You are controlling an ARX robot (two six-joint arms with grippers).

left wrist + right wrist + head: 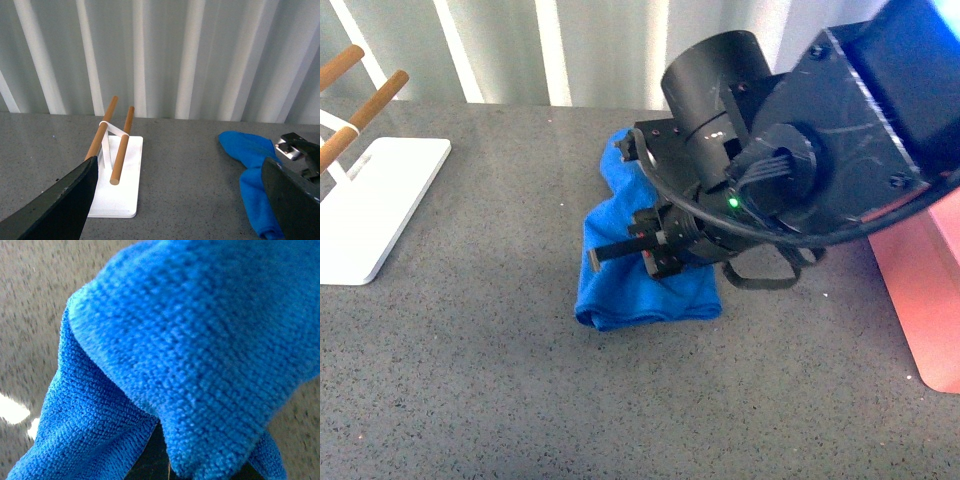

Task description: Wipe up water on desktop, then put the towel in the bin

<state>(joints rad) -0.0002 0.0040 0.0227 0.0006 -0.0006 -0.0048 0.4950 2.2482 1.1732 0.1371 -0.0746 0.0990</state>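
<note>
The blue towel (625, 285) lies bunched on the dark grey speckled desktop (470, 380) near the middle. My right gripper (655, 250) is shut on the towel from above, its black arm covering the towel's right part. In the right wrist view the towel (190, 340) fills the picture right at the jaws. The towel also shows in the left wrist view (252, 175). My left gripper (180, 200) is open and empty above the desktop, its two dark fingers (65, 205) wide apart. A piece of the salmon-pink bin (925, 290) shows at the right edge.
A flat white stand (365, 205) with wooden rods (360, 115) stands at the far left; it also shows in the left wrist view (117, 185). A grey wall with white ribs (190, 55) runs behind the desktop.
</note>
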